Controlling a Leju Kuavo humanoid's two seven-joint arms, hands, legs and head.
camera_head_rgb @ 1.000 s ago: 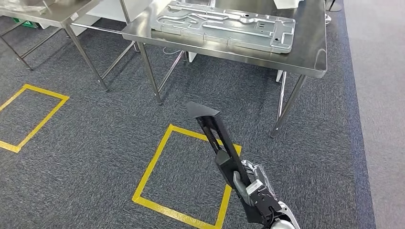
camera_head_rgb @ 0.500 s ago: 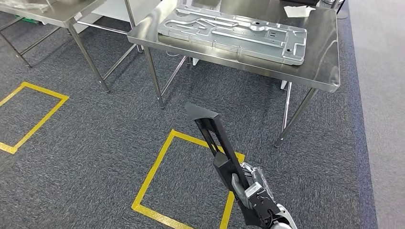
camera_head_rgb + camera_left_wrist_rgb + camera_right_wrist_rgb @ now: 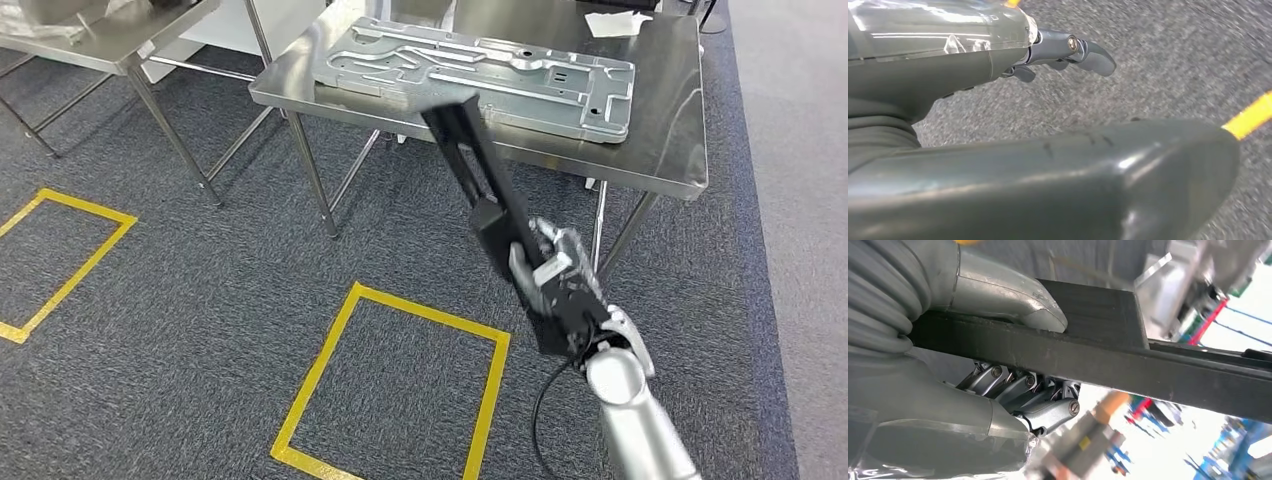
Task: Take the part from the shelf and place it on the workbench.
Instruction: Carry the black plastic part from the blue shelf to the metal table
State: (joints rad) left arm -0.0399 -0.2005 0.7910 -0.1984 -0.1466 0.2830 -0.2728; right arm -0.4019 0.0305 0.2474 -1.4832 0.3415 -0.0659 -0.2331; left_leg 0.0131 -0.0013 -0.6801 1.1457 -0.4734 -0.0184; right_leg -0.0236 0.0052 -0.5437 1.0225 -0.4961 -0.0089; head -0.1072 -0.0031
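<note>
right robot hand (image 3: 545,270) grips the long black part (image 3: 490,195) in the air
its far end reaches over the near edge of the steel desk (image 3: 670,120), beside the grey metal plate (image 3: 480,70); left robot hand (image 3: 1068,50) holds nothing, fingers apart above carpet

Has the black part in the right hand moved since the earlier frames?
Yes. The black part has risen and swung forward; its tip now overlaps the workbench edge instead of the carpet.

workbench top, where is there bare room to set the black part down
The workbench is bare along its right edge, beside the metal plate, below the white paper. A narrow bare strip runs along the near edge. The plate crowds the rest.
</note>
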